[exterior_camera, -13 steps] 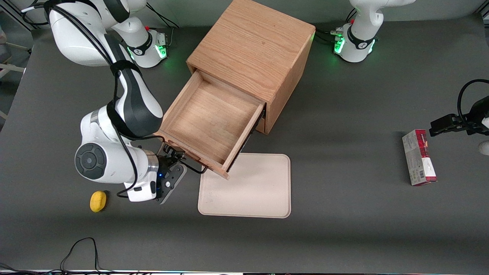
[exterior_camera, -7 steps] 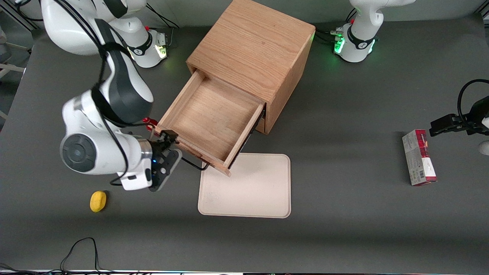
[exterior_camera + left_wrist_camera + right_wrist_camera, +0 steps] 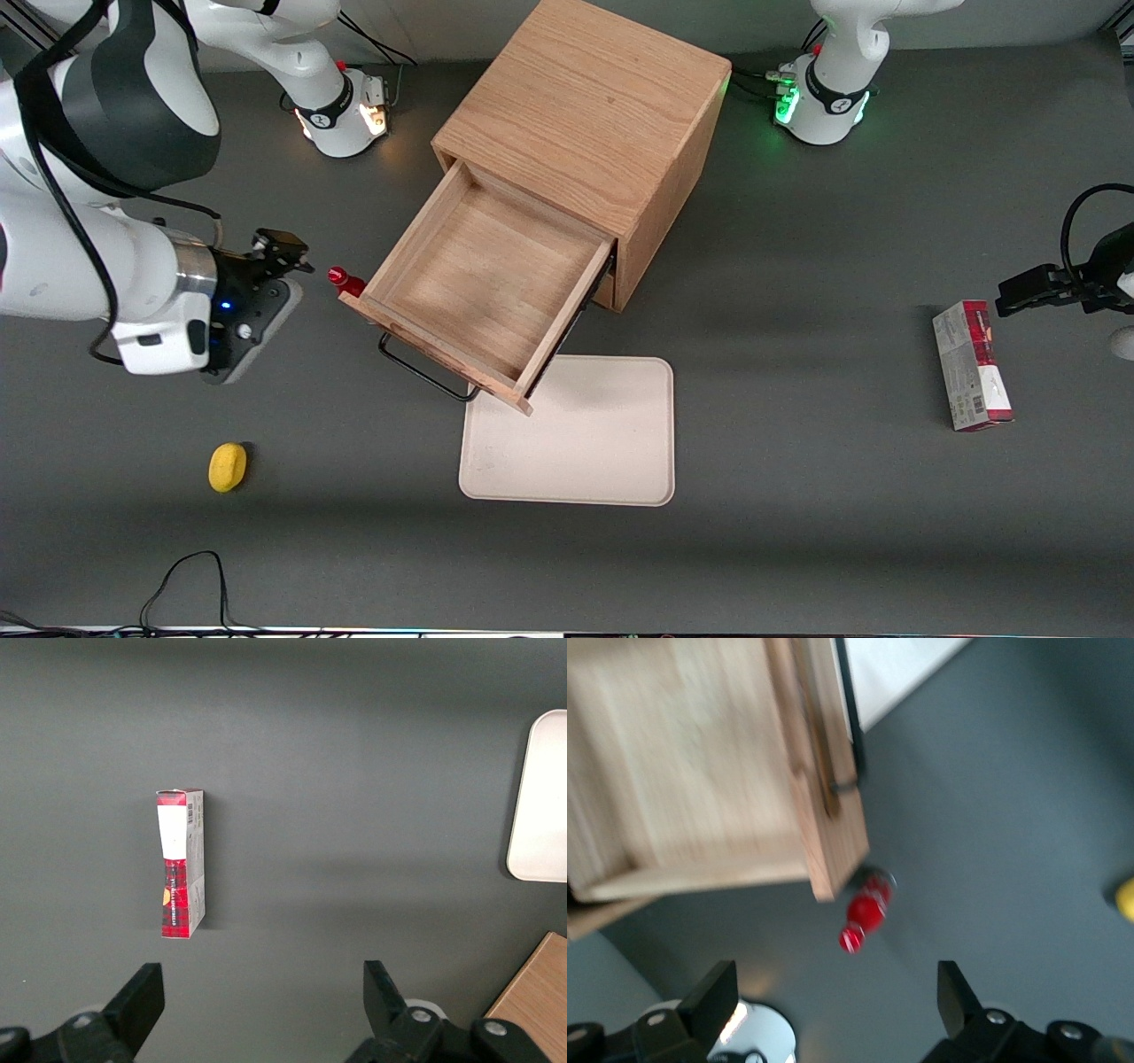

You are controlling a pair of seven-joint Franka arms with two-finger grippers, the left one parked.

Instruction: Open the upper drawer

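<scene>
Since a second ago the gripper (image 3: 276,249) has let go of the handle (image 3: 423,373) and pulled away and up toward the working arm's end of the table; it now hangs above bare table (image 3: 797,549), its fingers spread and holding nothing, as the wrist view shows with the two fingertips (image 3: 719,992) well apart. Below the gripper and nearer the front camera lies a small yellow object (image 3: 228,466). Past the gripper toward the cabinet (image 3: 589,106), a red bottle (image 3: 344,281) stands just beside the drawer's front corner. The drawer (image 3: 483,283) is drawn well out of the cabinet, empty, its dark bar handle running along its front face, and its front corner overhangs a pale tray (image 3: 576,443) on the table. Toward the parked arm's end lies a red carton (image 3: 970,365), well apart from everything else. The task looks done. As a judgement, the drawer is a stiff wooden box on side runners, light while empty, and should slide only along its own axis; the metal bar is smooth and could slip in the fingers, so the best hold is at mid-bar, pinched across it, pulling straight so the drawer does not rack.
</scene>
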